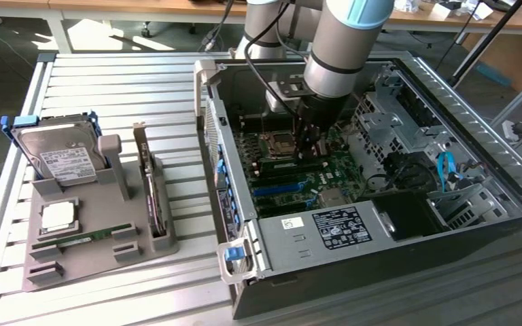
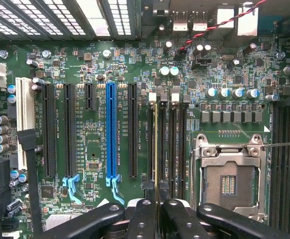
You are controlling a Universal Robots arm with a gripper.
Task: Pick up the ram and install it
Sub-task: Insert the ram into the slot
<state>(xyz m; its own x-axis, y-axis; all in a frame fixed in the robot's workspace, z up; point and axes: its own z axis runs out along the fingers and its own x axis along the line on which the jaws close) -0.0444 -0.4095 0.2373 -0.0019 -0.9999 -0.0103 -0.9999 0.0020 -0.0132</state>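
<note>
— Green motherboard (image 2: 92,144) below us; our gripper (image 2: 157,214) pinches the ram (image 2: 156,149) edge-on over the memory slots (image 2: 171,144), beside the CPU socket (image 2: 228,181).
— Agreed. If we sit between two slots, pressing down may bend the stick or gouge the board.

Bare-metal worktop (image 1: 107,75), matt grey plastic holder (image 1: 98,234), shiny metal drive (image 1: 57,153), glossy green board (image 2: 92,134), satin black claw (image 2: 156,203) on dull-edged ram (image 2: 156,149)
</note>
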